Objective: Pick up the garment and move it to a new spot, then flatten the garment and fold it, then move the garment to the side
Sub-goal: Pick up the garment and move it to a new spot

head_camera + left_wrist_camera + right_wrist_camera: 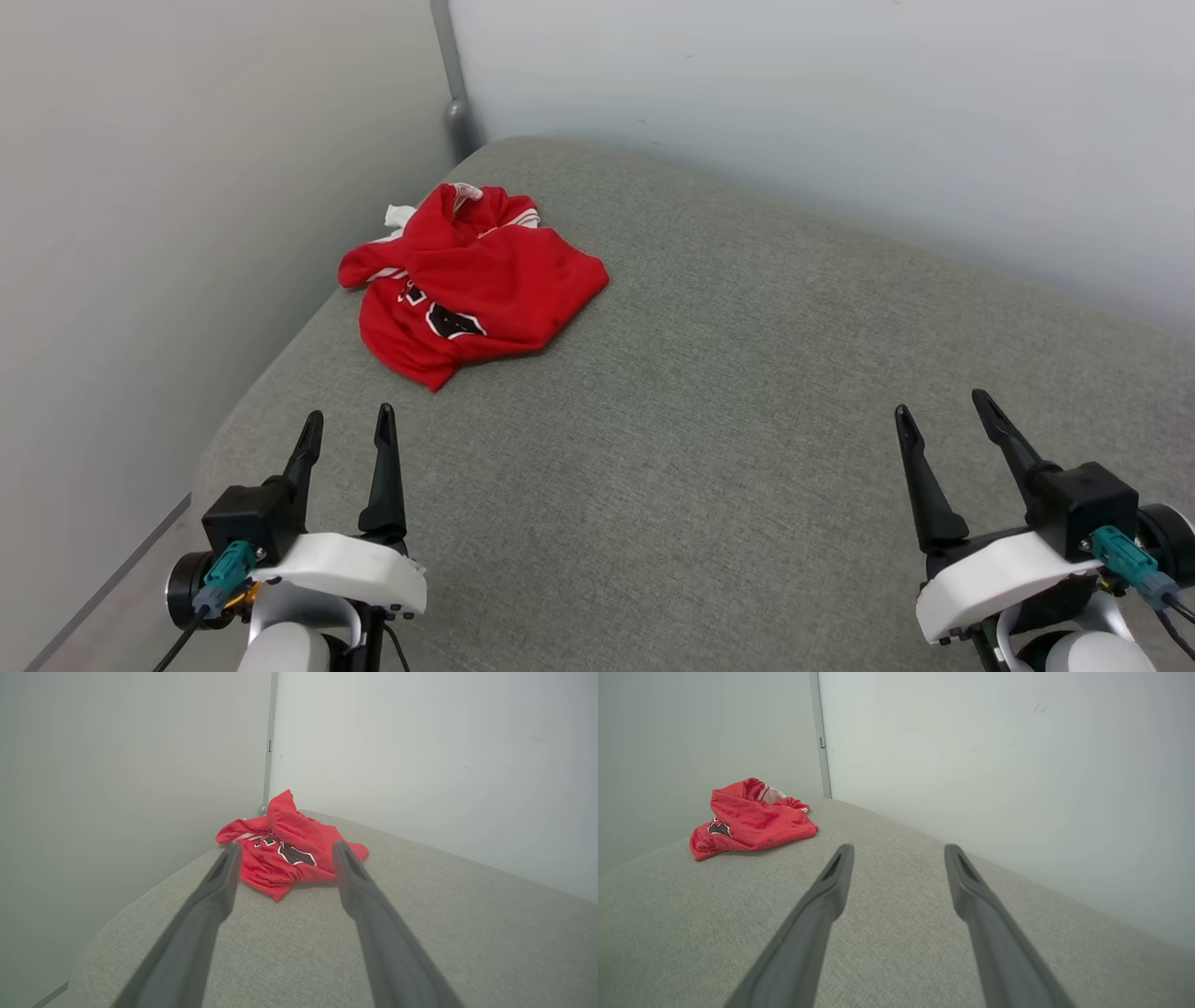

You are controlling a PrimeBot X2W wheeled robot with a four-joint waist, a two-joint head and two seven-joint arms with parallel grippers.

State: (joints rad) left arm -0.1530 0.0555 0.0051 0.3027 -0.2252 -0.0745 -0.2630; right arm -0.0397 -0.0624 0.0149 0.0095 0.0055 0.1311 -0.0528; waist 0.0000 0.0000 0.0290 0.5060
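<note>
Two empty grippers, fingers apart, hover over the grey cushion [709, 392]; the crumpled red jersey [476, 285] lies ahead of the left gripper [349, 413], far forward-left of the right gripper [939, 401], so the left arm is nearer.

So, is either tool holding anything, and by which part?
Nothing is held. The left tool and the right tool are open; the shirt lies apart.
</note>
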